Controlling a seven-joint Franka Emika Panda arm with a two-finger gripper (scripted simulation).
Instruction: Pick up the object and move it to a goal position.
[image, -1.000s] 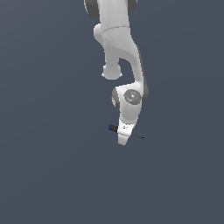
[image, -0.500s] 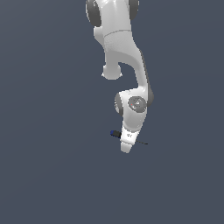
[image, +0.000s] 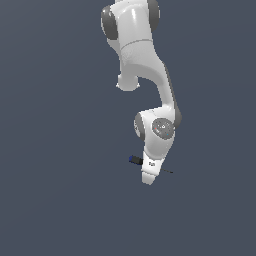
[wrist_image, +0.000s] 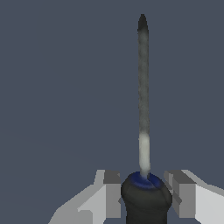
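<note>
The object (wrist_image: 146, 199) is a small screwdriver-like tool with a black handle, a blue collar and a thin shaft (wrist_image: 143, 87) that points away from the wrist camera. My gripper (wrist_image: 144, 194) is shut on the handle, with one pale finger (wrist_image: 109, 194) pressed against each side of it. In the exterior view the object's blue-black end (image: 134, 159) sticks out to the left of the white hand (image: 150, 167). The thin shaft (image: 167, 171) pokes out to the right of the hand. The fingertips themselves are hidden behind the hand there.
The surroundings are a plain dark grey-blue with no other objects, containers or edges in view. The white arm (image: 137, 50) reaches down from the top of the exterior view.
The hand has moved downward and slightly to the exterior view's right over the last second. The object has moved with it, staying between the fingers.
</note>
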